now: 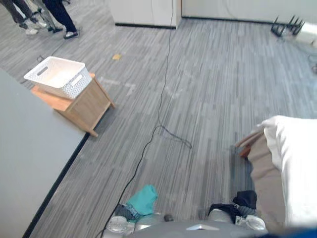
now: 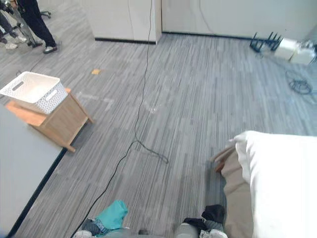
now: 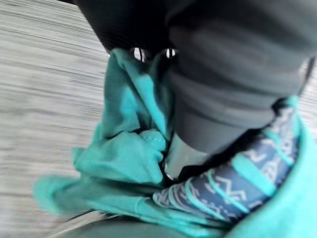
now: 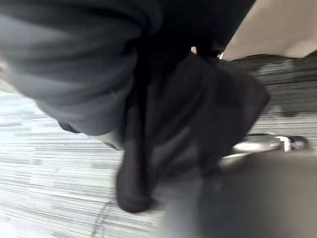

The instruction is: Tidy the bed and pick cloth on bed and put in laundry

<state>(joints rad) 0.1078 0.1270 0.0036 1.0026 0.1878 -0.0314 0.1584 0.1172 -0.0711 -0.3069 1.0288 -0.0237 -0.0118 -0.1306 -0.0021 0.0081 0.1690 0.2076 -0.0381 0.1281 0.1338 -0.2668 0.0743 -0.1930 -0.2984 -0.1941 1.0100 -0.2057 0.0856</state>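
Note:
My left hand [image 3: 181, 156] is low at my left side, curled into a bunched teal cloth [image 1: 143, 198] with a dark patterned band [image 3: 233, 183]. At my right side, my right hand [image 1: 222, 215] grips a black cloth [image 4: 198, 114] that hangs above the carpet, also seen as a dark bundle [image 1: 245, 199] beside the bed. The bed [image 1: 267, 173] stands at the right with a white duvet [image 1: 297, 158] over a tan sheet. A white perforated laundry basket [image 1: 57, 74] rests on a small wooden table [image 1: 86, 106] far off at the left.
A large grey flat surface [image 1: 25, 158] with a dark lower edge fills the near left. Grey striped carpet [image 1: 198, 89] stretches between me and the basket. A person's legs [image 1: 62, 15] stand at the far left. A black rack [image 1: 287, 25] stands far right.

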